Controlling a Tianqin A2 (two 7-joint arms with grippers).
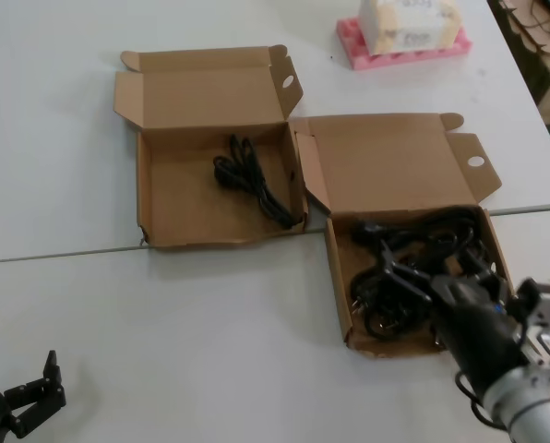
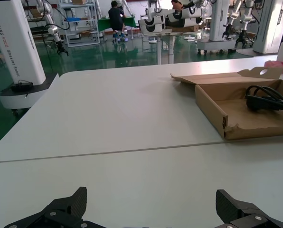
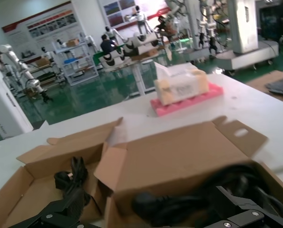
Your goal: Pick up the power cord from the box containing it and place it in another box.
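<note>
The slim black power cord [image 1: 252,180] lies as a narrow hank in the wider box with the wavy front rim [image 1: 183,198], at the back left. It also shows in the left wrist view [image 2: 267,97] and the right wrist view [image 3: 72,183]. The squarer, straight-walled box [image 1: 335,277] stands to its right and holds a thick heap of black cords [image 1: 404,268]. My right gripper [image 1: 450,291] hangs open over that heap [image 3: 179,202], at the box's front, with nothing between its fingers [image 3: 148,209]. My left gripper [image 1: 44,383] is open and empty, well above the table's near left [image 2: 153,204].
A pink foam tray with a white box [image 1: 404,41] stands at the far right. A seam between two tabletops [image 1: 72,251] runs under the wide box's front. More cardboard [image 1: 543,46] lies beyond the table's right edge.
</note>
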